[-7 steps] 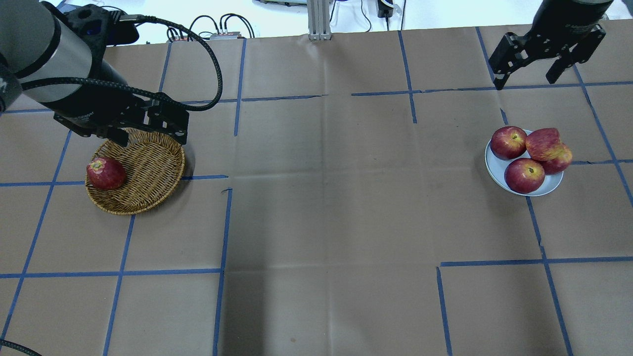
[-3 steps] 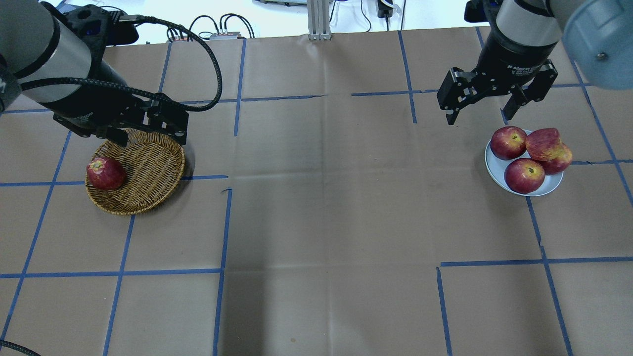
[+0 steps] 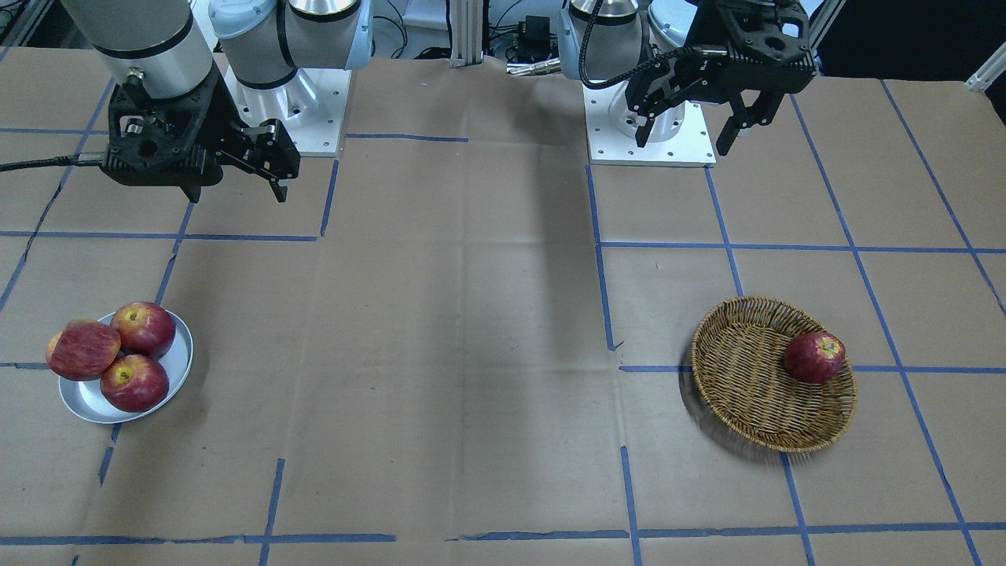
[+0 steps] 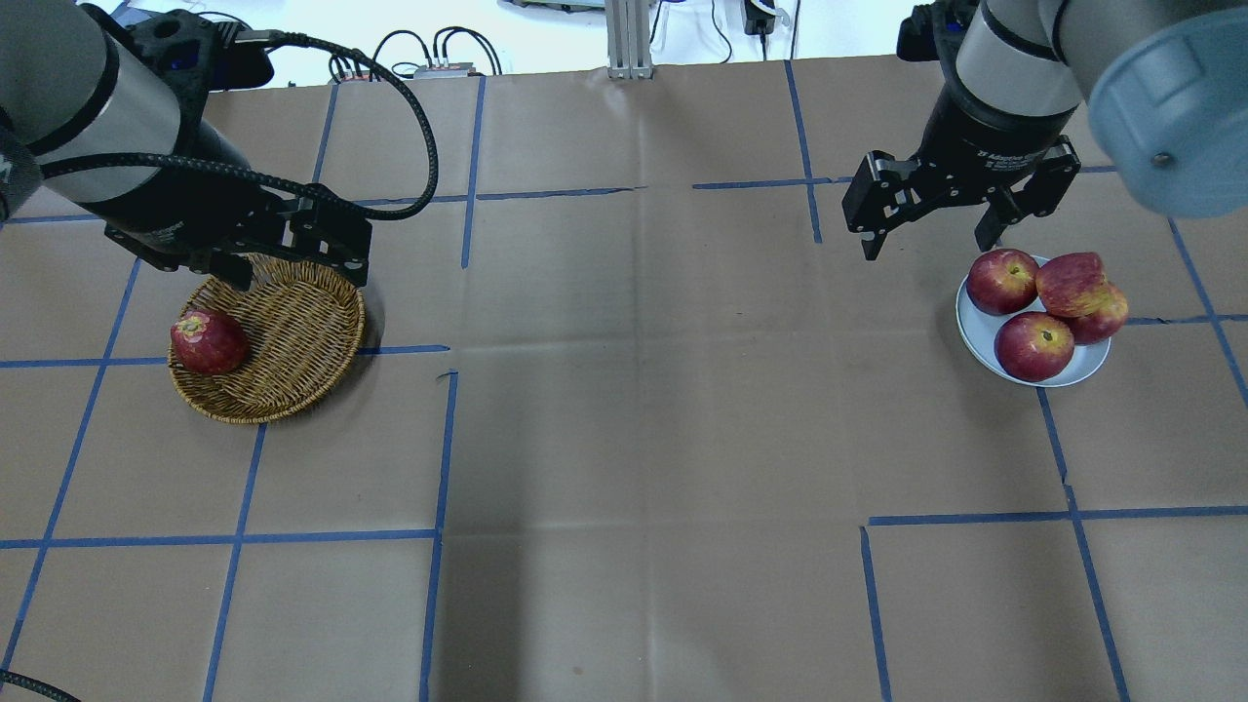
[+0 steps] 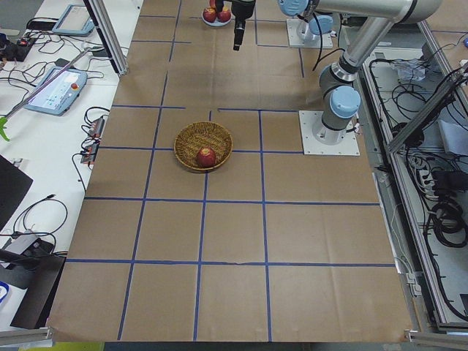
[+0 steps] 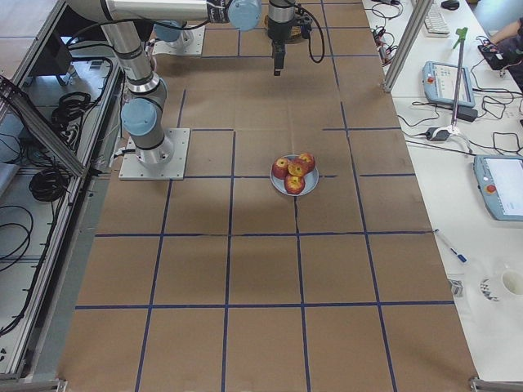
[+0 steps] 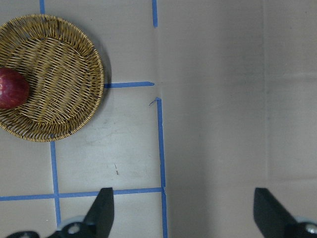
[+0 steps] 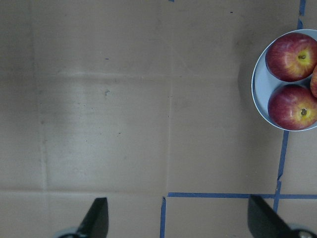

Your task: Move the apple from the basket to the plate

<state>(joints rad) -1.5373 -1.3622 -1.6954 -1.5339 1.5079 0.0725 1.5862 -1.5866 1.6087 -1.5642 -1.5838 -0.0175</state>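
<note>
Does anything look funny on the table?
Yes. On the plate, the pale streaky apple lies tipped on its side, propped on another apple and poking past the rim. It may roll off.

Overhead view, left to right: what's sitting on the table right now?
basket, with a dark red apple at its left edge → plate, carrying four apples.

Pale streaky apple (image 4: 1071,283) rests tilted on the silver plate (image 4: 972,327), wicker basket (image 4: 292,331) well apart
</note>
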